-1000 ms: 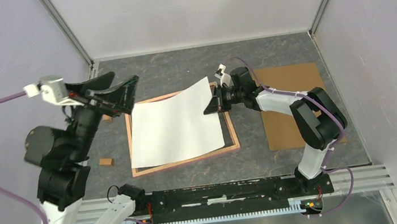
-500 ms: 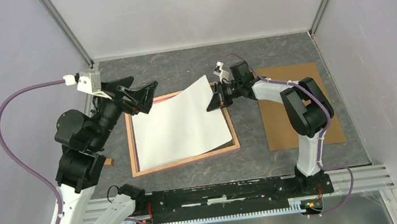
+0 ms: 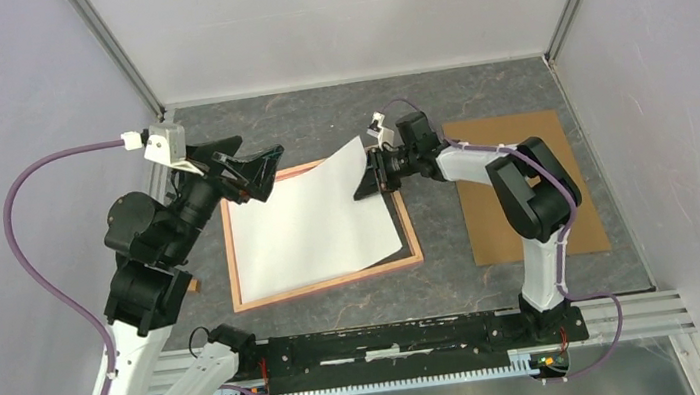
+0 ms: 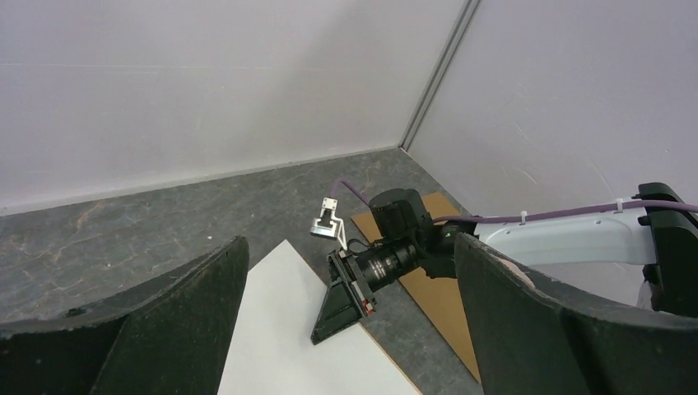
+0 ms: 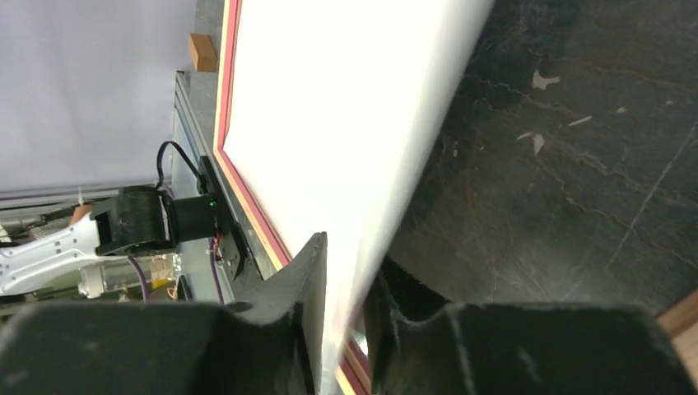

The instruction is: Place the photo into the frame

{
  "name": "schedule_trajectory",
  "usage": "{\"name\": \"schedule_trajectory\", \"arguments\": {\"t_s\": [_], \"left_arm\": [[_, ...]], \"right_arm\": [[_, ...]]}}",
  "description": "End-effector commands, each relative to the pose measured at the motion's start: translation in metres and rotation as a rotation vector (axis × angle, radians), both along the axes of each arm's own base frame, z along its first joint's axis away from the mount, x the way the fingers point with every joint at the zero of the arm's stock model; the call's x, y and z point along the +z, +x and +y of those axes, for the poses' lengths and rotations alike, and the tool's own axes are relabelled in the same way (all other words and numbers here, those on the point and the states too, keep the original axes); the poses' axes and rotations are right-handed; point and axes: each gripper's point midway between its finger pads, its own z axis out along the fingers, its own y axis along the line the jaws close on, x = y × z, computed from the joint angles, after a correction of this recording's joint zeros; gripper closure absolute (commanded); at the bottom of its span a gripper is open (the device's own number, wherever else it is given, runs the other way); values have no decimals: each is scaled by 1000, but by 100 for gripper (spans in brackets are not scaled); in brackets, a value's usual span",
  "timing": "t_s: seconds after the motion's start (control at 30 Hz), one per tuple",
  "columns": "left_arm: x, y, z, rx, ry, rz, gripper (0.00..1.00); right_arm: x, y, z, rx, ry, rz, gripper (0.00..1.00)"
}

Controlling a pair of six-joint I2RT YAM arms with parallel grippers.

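The photo (image 3: 314, 224) lies white side up over the salmon-pink frame (image 3: 414, 240), its far right corner raised off the rail. My right gripper (image 3: 371, 183) is at that raised edge. In the right wrist view its jaws (image 5: 350, 263) stand slightly apart, with the photo's (image 5: 346, 107) edge running between them and a gap on one side. The frame's rail (image 5: 234, 177) shows below. My left gripper (image 3: 252, 174) hovers wide open above the frame's far left corner, holding nothing. The left wrist view looks between its fingers (image 4: 352, 243) onto the photo (image 4: 280, 346) and the right gripper (image 4: 342, 309).
A plain brown backing board (image 3: 526, 186) lies flat to the right of the frame, under the right arm, and shows in the left wrist view (image 4: 436, 288). A small wooden block (image 3: 194, 285) sits left of the frame. White walls close in the table on three sides.
My left arm has swung in over the frame's far left corner. My right gripper has shifted slightly left with the photo's corner, and its jaws have eased apart.
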Motion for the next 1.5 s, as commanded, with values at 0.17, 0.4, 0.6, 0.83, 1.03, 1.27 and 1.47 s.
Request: {"name": "schedule_trajectory", "arguments": {"t_s": [0.17,0.4,0.6,0.83,1.03,1.27,1.47], "left_arm": [[4,-8,-2,-29,-17,-23,0],[-57,4,-6,5,-73,241,0],[-156,8,-83,-286,-222,646,0],[-222,-18,-198,-331,-31,756,0],[-288,-33,-293,-346,119,865,0],[-337,-35,-353,-336,-45,1044,0],[-360,-39,-376,-353,-84,1133,0]], "right_arm": [[23,31,-35,-42,-326,-276,30],[83,41,-197,-442,-1066,-588,2],[44,0,-296,-726,-1141,-492,2],[-20,-31,-353,-948,-858,-285,2],[-50,-60,-392,-1110,-772,-143,2],[-63,-75,-404,-1163,-749,-88,2],[-88,-90,-369,-1078,-613,-16,3]]}}
